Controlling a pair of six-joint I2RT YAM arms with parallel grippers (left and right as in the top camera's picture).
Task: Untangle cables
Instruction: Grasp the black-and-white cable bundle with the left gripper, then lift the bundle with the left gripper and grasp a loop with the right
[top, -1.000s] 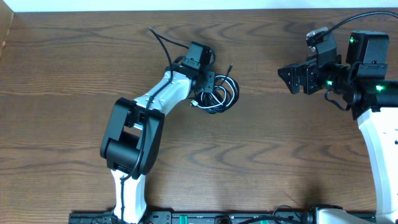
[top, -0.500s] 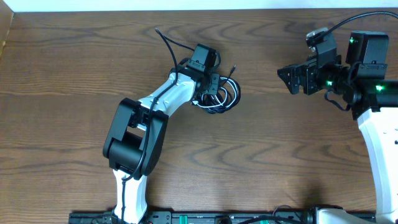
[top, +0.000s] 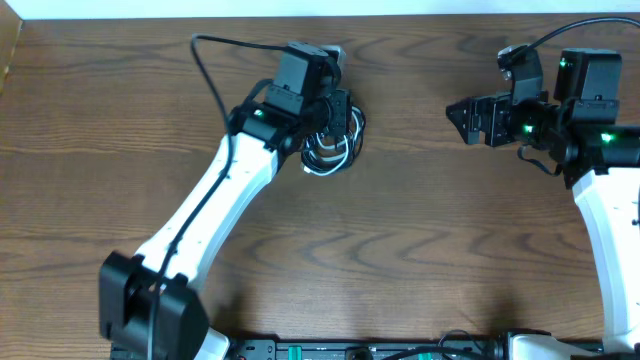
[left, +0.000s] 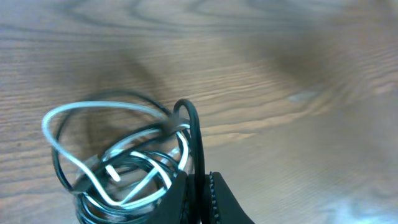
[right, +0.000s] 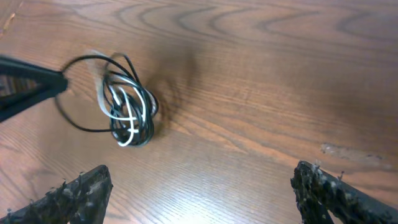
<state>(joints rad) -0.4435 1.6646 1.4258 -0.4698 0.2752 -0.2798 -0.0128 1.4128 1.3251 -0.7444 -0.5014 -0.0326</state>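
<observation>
From overhead, the left claw (top: 338, 112) reaches to the far middle of the desk (top: 450, 240). It is clamped tight on the cables (top: 330, 152), a small knot of black and white loops on the near side of its tips. The right claw (top: 462, 118) hangs well apart to the right, jaws wide and empty, facing the knot. I judge it is placed there to take the second cord so the two can be drawn apart. No container shows anywhere.

In the left wrist view, the black cord (left: 191, 134) arches up from between the pinching fingers (left: 217, 199), so this one strand is the handle for the whole bundle. The white cord (left: 59, 121) loops out to the left and threads through the black coils, and the two are plainly interlaced. The picture is blurred.

In the right wrist view, this claw's own fingers (right: 74, 193) stand far apart at the lower corners, holding nothing. The knot sits far left, just off the left claw's dark tip. A soft shadow to its right suggests it hangs slightly above the wood, though I cannot be sure.
</observation>
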